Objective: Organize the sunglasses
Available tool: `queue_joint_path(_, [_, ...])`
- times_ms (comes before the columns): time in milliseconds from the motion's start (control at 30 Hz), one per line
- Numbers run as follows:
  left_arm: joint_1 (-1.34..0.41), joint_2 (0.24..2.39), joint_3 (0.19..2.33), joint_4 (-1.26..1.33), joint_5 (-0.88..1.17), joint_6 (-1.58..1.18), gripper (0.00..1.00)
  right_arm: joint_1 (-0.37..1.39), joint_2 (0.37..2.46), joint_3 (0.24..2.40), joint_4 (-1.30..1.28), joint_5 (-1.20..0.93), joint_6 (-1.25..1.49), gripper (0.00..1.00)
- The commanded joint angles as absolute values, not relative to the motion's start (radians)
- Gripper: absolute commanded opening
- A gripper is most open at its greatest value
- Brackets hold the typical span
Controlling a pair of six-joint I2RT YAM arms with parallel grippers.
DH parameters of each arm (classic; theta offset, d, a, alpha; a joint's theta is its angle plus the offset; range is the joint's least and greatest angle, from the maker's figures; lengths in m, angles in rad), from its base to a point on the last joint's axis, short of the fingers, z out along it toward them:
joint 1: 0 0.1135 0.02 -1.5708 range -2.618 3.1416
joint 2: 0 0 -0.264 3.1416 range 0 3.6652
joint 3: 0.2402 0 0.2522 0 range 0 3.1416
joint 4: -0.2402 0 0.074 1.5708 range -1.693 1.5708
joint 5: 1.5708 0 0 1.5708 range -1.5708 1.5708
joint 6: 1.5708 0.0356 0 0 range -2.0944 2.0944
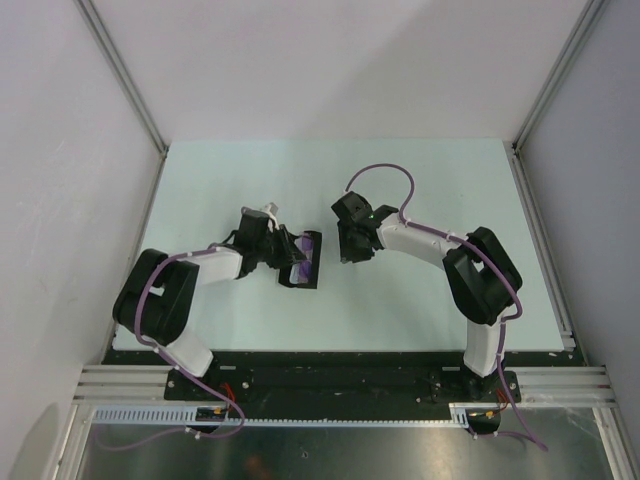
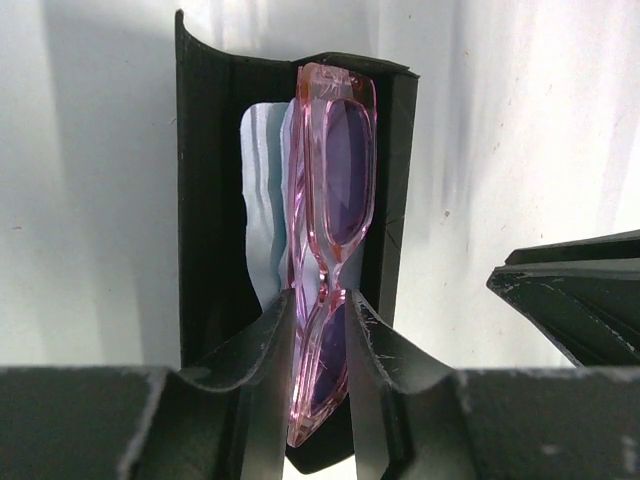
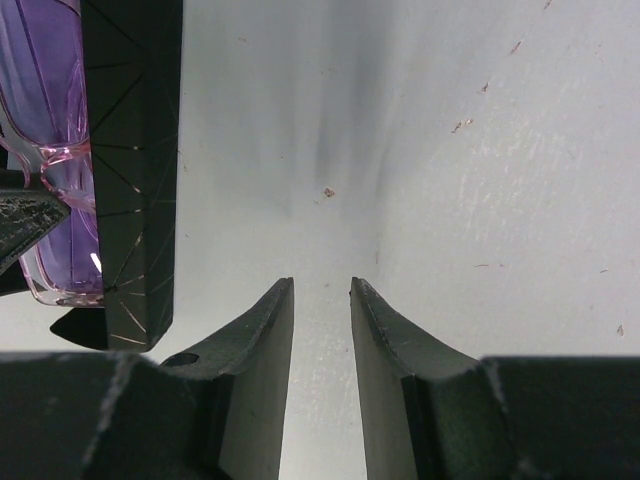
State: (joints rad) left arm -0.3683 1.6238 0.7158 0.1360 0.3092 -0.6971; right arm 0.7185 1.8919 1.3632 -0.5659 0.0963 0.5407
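Observation:
The sunglasses (image 2: 335, 170), pink frame with purple lenses, stand folded on edge inside the open black case (image 2: 210, 200), against a pale blue cloth (image 2: 262, 180). My left gripper (image 2: 320, 310) is part open around the bridge of the sunglasses, not yet closed on it. From above, the left gripper (image 1: 285, 250) sits at the case (image 1: 300, 278) with the sunglasses (image 1: 305, 245) in it. My right gripper (image 1: 345, 250) hovers just right of the case. In the right wrist view it (image 3: 322, 285) is open and empty over bare table, with the case (image 3: 135, 150) and sunglasses (image 3: 45, 100) at its left.
The pale table (image 1: 430, 190) is bounded by white walls and aluminium rails (image 1: 540, 240) on both sides. The right gripper's black finger (image 2: 580, 300) shows at the right of the left wrist view, close to the case.

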Motion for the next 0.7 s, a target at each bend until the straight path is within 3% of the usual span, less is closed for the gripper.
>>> queue_joint_path(0, [-0.373,1.605,0.753,0.118,0.288,-0.687,0.31,0.726,1.865,1.362,-0.557,0.098,0.525,0.34])
queue_joint_path(300, [-0.371,1.601,0.775,0.118,0.293,-0.69,0.4,0.727,1.87,1.362,-0.557,0.097,0.517,0.34])
queue_joint_path(667, [-0.371,1.631,0.79,0.12,0.299,-0.699,0.24,0.727,1.879,1.361,-0.561,0.098,0.509,0.34])
